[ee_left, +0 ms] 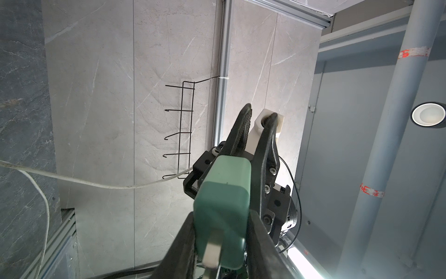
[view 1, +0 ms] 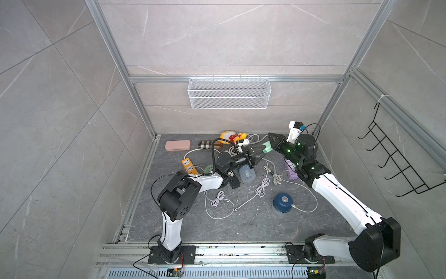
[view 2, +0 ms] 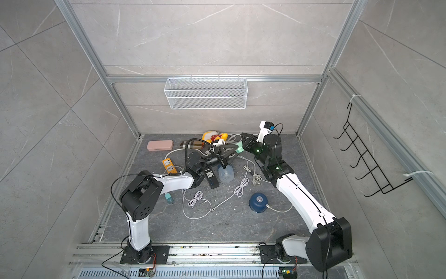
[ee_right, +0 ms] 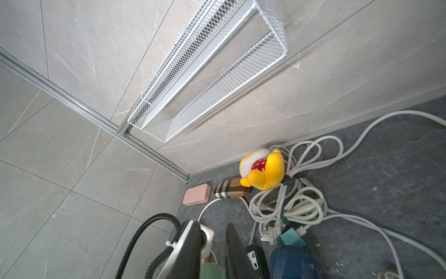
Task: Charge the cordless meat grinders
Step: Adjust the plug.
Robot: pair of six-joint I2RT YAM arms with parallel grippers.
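A teal plug adapter (view 1: 268, 147) (ee_left: 224, 200) hangs above the back of the table, gripped from both sides. My left gripper (view 1: 263, 151) (ee_left: 220, 217) is shut on its pronged end. My right gripper (view 1: 271, 139) (ee_right: 212, 223) holds the other end deep in its jaws. One dark blue grinder (view 1: 282, 202) stands upright at the front right with a white cable in its side. A second blue grinder (view 1: 246, 174) (ee_right: 292, 263) lies on its side under my left wrist. The mint green grinder (view 1: 208, 168) is partly hidden behind my left arm.
Orange (view 1: 189, 166), black (view 1: 233, 180) and purple (view 1: 290, 170) power strips lie across the middle among loose white cables (view 1: 218, 199). A pink case (view 1: 177, 145), a plush toy (view 1: 229, 137) and another teal adapter (ee_right: 289, 238) sit at the back. A mesh basket (view 1: 229, 93) hangs on the wall.
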